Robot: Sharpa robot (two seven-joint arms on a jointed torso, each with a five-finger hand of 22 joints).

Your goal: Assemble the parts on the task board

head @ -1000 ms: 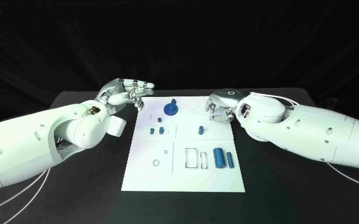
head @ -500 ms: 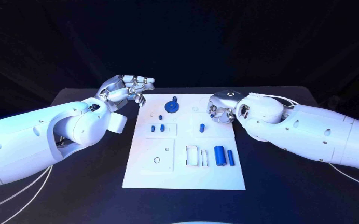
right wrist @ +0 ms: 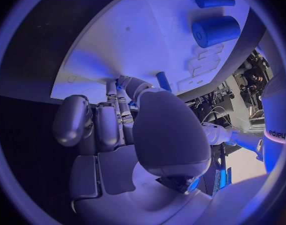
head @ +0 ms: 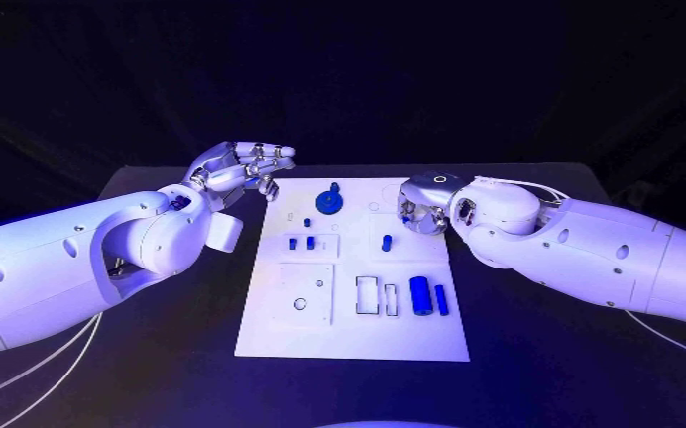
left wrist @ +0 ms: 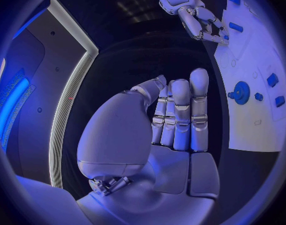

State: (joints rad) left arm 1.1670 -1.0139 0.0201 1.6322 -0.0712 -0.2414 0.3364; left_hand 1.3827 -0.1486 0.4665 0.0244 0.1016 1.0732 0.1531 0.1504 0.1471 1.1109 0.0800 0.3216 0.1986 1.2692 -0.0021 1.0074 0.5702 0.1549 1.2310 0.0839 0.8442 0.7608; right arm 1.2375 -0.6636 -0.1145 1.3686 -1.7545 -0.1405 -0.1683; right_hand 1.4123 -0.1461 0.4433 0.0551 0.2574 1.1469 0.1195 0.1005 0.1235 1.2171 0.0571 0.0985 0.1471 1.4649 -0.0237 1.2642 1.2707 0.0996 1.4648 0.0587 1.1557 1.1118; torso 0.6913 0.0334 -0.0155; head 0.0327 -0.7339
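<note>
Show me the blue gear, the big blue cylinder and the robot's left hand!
blue gear [head: 327,203], head view, on its round toothed face.
big blue cylinder [head: 420,294], head view, on the middle of its side.
left hand [head: 246,166], head view, on the back of the hand, off the board's far left corner.
</note>
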